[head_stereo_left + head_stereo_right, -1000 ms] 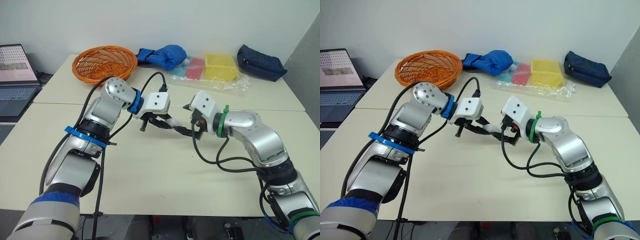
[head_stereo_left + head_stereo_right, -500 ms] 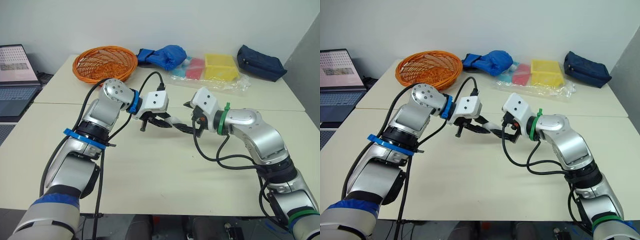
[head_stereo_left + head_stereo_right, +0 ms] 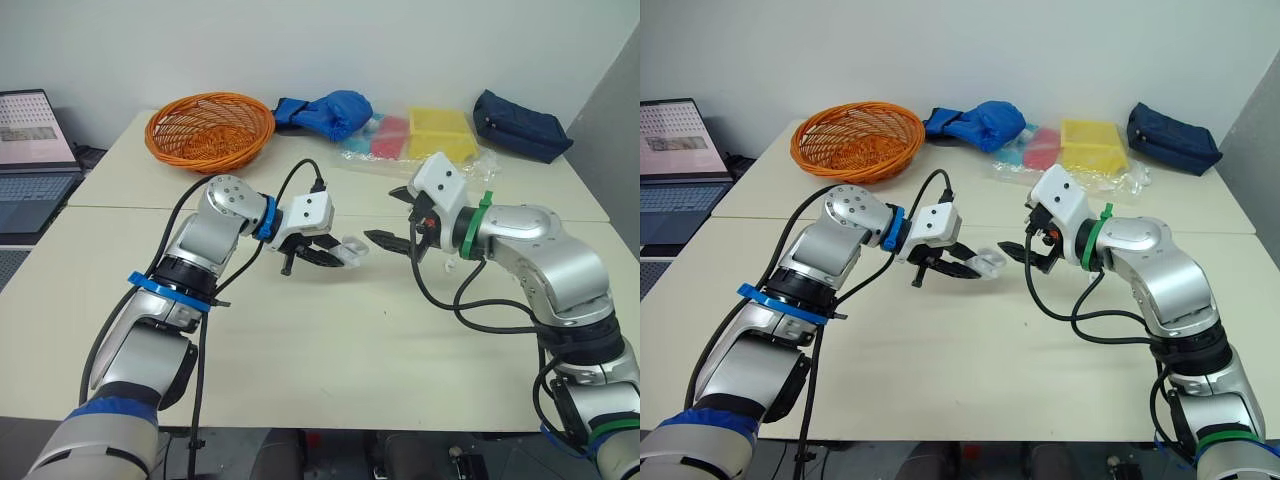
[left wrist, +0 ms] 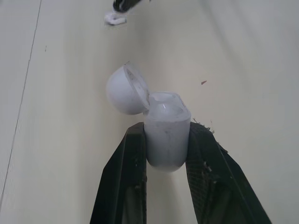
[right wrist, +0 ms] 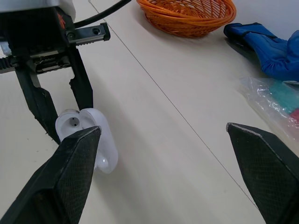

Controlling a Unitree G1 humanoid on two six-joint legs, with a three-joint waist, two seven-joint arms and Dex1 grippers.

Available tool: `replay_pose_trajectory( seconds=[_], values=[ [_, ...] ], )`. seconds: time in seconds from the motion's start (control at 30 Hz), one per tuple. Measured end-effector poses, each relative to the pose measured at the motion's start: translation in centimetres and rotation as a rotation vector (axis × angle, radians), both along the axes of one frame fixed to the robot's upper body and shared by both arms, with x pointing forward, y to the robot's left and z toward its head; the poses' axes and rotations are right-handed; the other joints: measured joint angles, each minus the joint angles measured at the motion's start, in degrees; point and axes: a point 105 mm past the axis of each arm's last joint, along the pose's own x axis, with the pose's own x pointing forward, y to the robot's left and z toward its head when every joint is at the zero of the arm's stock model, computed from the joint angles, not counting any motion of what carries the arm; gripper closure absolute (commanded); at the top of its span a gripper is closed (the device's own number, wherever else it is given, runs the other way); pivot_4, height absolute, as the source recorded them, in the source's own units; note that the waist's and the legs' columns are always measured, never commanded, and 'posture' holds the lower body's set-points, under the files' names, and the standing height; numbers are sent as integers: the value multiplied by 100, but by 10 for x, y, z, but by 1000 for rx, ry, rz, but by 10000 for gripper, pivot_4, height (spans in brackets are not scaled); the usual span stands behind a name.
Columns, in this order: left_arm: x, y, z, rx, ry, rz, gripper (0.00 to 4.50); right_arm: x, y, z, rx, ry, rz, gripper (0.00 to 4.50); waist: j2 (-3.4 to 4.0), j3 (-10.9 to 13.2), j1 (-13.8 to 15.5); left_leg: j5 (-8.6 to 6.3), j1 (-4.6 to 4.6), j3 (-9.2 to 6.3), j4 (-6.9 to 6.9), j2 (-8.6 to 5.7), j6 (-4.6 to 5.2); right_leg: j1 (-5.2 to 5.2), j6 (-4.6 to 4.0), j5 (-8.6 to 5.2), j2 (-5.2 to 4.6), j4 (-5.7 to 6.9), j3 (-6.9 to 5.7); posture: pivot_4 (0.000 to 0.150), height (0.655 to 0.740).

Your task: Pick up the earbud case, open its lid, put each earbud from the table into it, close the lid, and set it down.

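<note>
Two black fingers of the left gripper (image 4: 166, 140) clamp the body of the small white plastic earbud case (image 4: 166, 126), and we see its rounded lid (image 4: 124, 91) swung open to one side. We find the case just above the pale beige table (image 3: 300, 340), nearer the robot than the round orange woven basket (image 3: 210, 128) and to that basket's right. The right gripper (image 5: 163, 128) hangs farther right of the basket, apart from the case and facing it, its fingers (image 5: 77, 158) spread wide and holding nothing. One small white earbud (image 4: 114, 18) lies on the table close to that gripper. Just right of the basket we see a bunched blue cloth (image 3: 325, 110), then a clear plastic bag of yellow and pink items (image 3: 430, 140), then a navy zip pouch (image 3: 522, 125). An open laptop (image 3: 35, 140) sits left of the basket.
</note>
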Motion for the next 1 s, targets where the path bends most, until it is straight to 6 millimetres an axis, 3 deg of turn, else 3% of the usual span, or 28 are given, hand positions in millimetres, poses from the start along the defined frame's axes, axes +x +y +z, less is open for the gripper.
replay_pose_trajectory(
  seconds=[0.1,0.3,0.43,0.5,0.63,0.77,0.83,0.93,1.0],
  values=[
    [1,-4,9,-99,15,33,37526,-9,0,3,18,33,39,188,0,0,0,0,0,-1,1,0,0,1,0,0,0,1,0,1500,7400],
    [14,2,15,-623,54,281,37526,-33,-16,16,202,163,122,188,0,0,-1,0,3,-16,11,4,0,1,0,1,-18,20,6,1500,7400],
    [12,13,9,-645,7,356,37526,-43,-21,31,344,173,157,188,0,0,5,0,4,-14,29,2,0,9,0,1,-14,31,-5,1500,7400],
    [2,12,12,-734,27,356,37526,-43,-39,16,300,150,53,188,-1,-4,25,0,11,-19,35,7,0,33,1,0,-19,20,-4,1500,7400],
    [-9,29,6,-848,6,420,37526,-27,-96,-52,223,254,-334,188,3,-2,68,0,21,-4,46,-1,0,58,16,7,-35,-12,0,1500,7400],
    [-12,30,-2,-890,-81,499,37526,-15,-112,-65,219,164,-515,188,6,-5,30,2,41,0,60,-3,4,87,58,27,-26,-43,13,1500,7400],
    [-14,32,-10,-899,-94,550,37526,-7,-118,-84,197,157,-609,188,8,-7,21,4,48,3,60,-1,8,97,55,43,-16,-63,16,1500,7400],
    [-13,32,-12,-912,-98,595,37526,1,-119,-109,217,203,-705,188,9,-7,18,14,47,11,60,-1,23,91,44,54,-11,-62,26,1500,7400],
    [-13,31,-8,-920,-114,600,37526,6,-118,-115,232,208,-737,188,9,-7,18,14,47,13,60,-1,24,90,43,56,-8,-62,29,1500,7400]
  ],
)
